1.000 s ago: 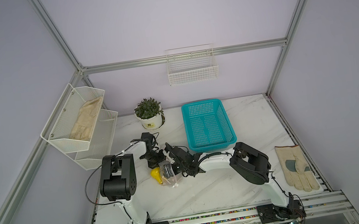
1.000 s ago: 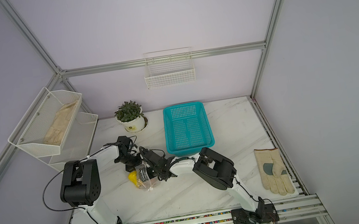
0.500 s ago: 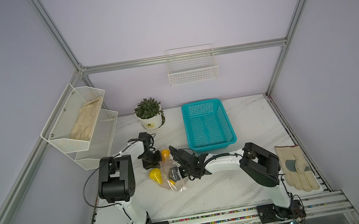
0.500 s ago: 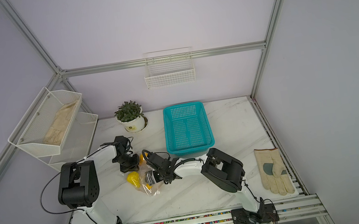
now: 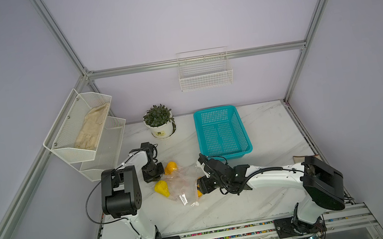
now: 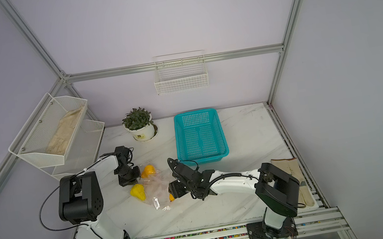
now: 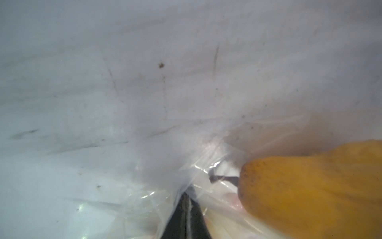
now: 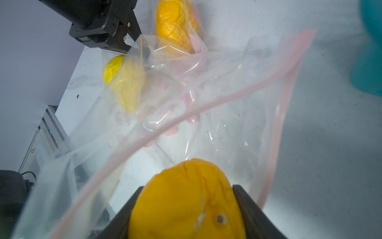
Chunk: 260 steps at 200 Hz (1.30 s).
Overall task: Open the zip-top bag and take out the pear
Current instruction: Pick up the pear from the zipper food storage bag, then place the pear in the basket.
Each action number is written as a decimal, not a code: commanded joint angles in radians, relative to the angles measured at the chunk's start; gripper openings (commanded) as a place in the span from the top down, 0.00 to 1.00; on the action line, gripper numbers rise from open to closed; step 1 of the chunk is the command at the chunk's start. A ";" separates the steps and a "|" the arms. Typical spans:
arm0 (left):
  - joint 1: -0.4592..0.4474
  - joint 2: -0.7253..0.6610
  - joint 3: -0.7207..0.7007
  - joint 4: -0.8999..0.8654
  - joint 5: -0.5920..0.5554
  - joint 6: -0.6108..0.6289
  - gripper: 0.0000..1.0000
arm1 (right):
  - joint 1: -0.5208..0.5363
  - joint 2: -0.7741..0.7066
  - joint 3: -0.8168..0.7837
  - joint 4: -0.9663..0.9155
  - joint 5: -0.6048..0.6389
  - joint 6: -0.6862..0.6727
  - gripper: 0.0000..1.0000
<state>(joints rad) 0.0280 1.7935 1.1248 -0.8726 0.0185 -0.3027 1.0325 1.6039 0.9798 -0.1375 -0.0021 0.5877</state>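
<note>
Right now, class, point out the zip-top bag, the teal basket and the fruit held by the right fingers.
zip-top bag (image 5: pixel 182 184): a top view, its crumpled clear middle.
teal basket (image 5: pixel 221 131): a top view, its bare mesh floor.
held fruit (image 8: pixel 186 198): right wrist view, its rounded skin.

No legible text anywhere

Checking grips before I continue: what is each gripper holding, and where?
Right gripper clamps an orange-yellow fruit across its sides. Left gripper pinches a bunched edge of the zip-top bag.
</note>
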 commanded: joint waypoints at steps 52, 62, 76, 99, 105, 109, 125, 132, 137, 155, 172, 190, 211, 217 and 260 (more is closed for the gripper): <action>0.023 0.020 -0.001 -0.019 -0.075 0.006 1.00 | -0.004 -0.263 -0.023 -0.121 0.178 -0.137 0.56; 0.023 0.017 -0.002 -0.017 -0.070 0.005 1.00 | -0.012 -0.282 0.016 -0.174 0.201 -0.161 0.56; 0.023 0.012 -0.003 -0.013 -0.054 0.003 0.99 | -0.042 -0.293 0.070 -0.230 0.206 -0.197 0.56; 0.023 0.004 -0.008 -0.005 -0.022 0.002 0.98 | -0.146 -0.246 0.179 -0.294 0.135 -0.235 0.56; 0.023 0.002 -0.008 -0.003 -0.019 0.002 0.98 | -0.178 -0.218 0.211 -0.303 0.107 -0.245 0.56; 0.023 0.001 -0.010 -0.003 -0.014 0.001 0.98 | -0.200 -0.196 0.232 -0.309 0.092 -0.253 0.56; 0.023 0.000 -0.011 -0.001 -0.003 0.001 0.98 | -0.278 -0.101 0.328 -0.336 0.036 -0.288 0.56; 0.023 0.001 -0.012 0.001 0.009 0.001 0.98 | -0.314 -0.051 0.378 -0.360 0.008 -0.302 0.56; 0.023 0.001 -0.012 0.001 0.015 0.002 0.98 | -0.340 -0.013 0.412 -0.369 -0.009 -0.312 0.56; 0.023 0.004 -0.009 0.005 0.035 0.001 0.98 | -0.421 0.138 0.527 -0.389 -0.034 -0.340 0.56; 0.023 0.003 -0.008 0.007 0.043 0.003 0.98 | -0.491 0.277 0.625 -0.394 -0.081 -0.323 0.56; 0.023 0.003 -0.009 0.008 0.046 0.003 0.98 | -0.546 0.392 0.709 -0.376 -0.111 -0.282 0.56; 0.023 0.001 -0.009 0.007 0.049 0.002 0.98 | -0.592 0.504 0.786 -0.334 -0.118 -0.142 0.56; 0.023 0.001 -0.010 0.008 0.049 0.004 0.98 | -0.605 0.530 0.799 -0.299 -0.117 -0.077 0.56; 0.023 0.001 -0.009 0.008 0.047 0.003 0.98 | -0.627 0.668 0.897 -0.258 0.041 0.340 0.48</action>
<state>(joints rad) 0.0456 1.7927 1.1248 -0.8761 0.0509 -0.3031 0.3985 2.2402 1.8061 -0.4381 -0.0574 0.6205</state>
